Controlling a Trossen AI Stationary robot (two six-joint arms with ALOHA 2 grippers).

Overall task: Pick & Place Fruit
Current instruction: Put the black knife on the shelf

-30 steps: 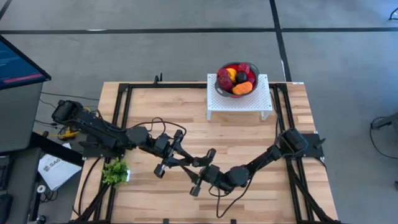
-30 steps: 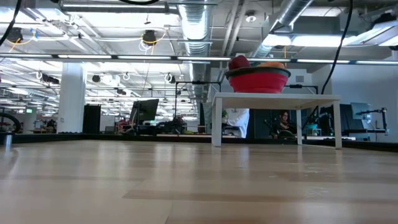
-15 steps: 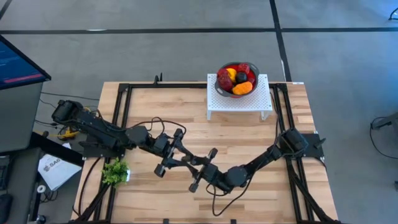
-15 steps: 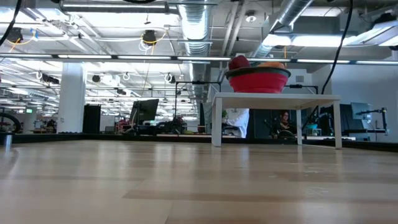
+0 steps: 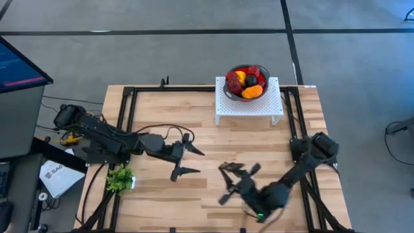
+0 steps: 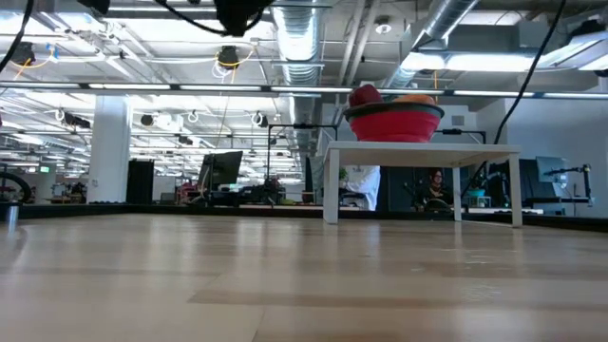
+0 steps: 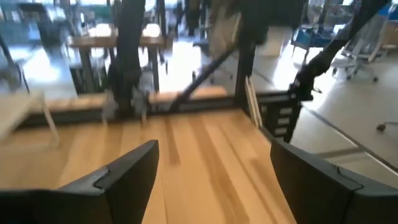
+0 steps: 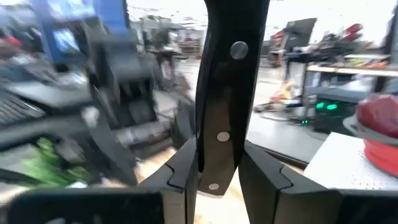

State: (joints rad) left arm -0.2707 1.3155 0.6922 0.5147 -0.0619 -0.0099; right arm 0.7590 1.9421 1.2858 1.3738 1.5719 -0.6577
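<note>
Fruit (image 5: 246, 81): red, dark purple, yellow and orange pieces heaped in a red bowl (image 5: 245, 94); in the low view the top red piece and an orange one rise above the bowl's rim.
Bowl: on a small white stand (image 5: 249, 103) at the far edge of the counter (image 5: 246, 139), between the middle and the right side.
Left end effector (image 5: 188, 161): released, its two fingers spread wide, over bare wood left of the counter's middle; nothing between the fingers, as the left wrist view shows only empty planks there.
Right end effector (image 5: 237, 177): near the front edge, right of the middle, well apart from the stand; clenched on a black-handled knife (image 8: 225, 93).
Knife: the handle with its metal rivets stands upright between the fingers (image 8: 184, 165) in the right wrist view; the blade cannot be made out.
Green bunch (image 5: 120, 178): leafy, at the counter's left edge near the left arm's base.
Frame: black rails run along both sides of the counter.
Background: an open room with desks and screens beyond the counter.
</note>
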